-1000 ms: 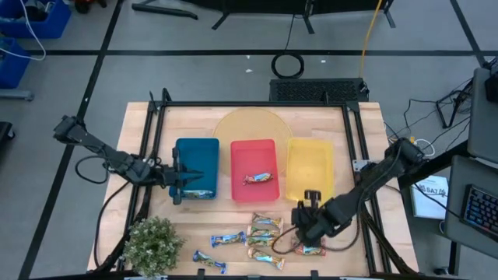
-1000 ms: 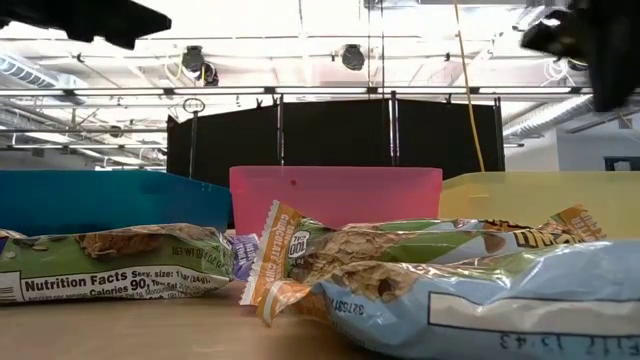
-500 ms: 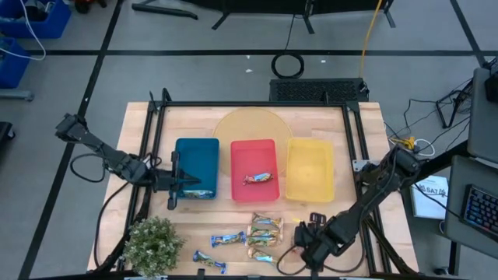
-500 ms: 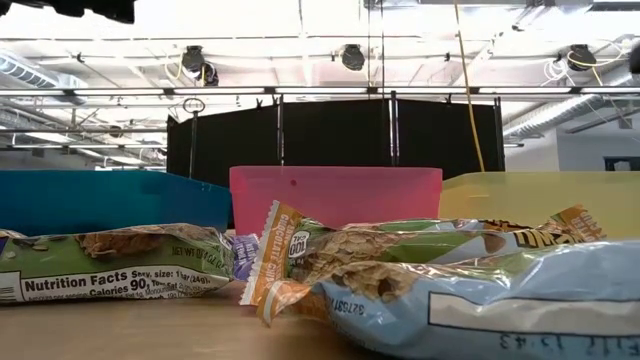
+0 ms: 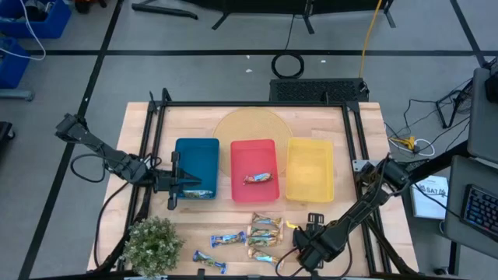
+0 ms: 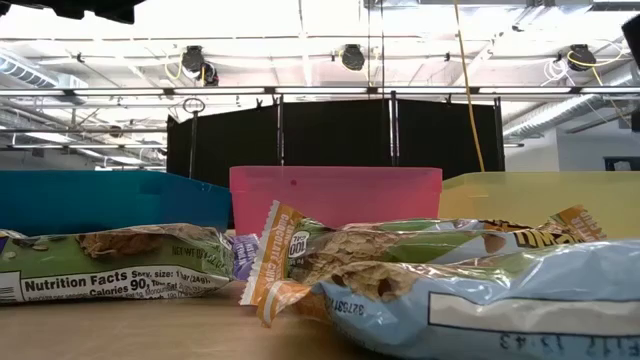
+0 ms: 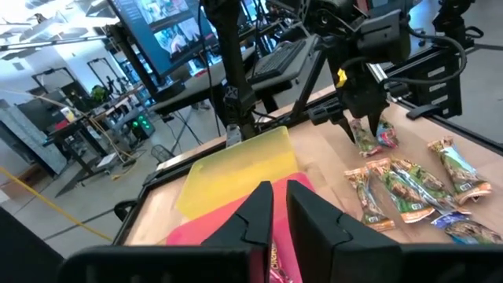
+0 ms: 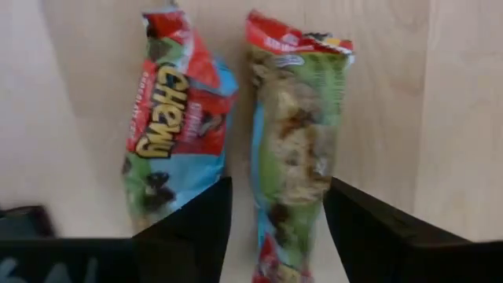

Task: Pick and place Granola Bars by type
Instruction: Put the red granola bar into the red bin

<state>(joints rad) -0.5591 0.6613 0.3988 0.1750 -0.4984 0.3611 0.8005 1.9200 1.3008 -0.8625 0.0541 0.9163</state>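
Floor (image 5: 194,35): grey, crossed by dark tape lines. Black cable coil (image 5: 289,64) lies on it beyond the table's far edge; yellow cable (image 5: 372,31) runs nearby. Blue bins (image 5: 31,19) at far left. Keyboard (image 5: 481,208) on a desk at right. Low view: black curtain panels (image 6: 335,135) behind, ceiling trusses with bright overhead lights (image 6: 350,55). Monitors (image 7: 161,31) on stands in the room.

Two dark jointed arms, black cables, blocky black end effector (image 5: 311,250) fingers (image 8: 192,224)
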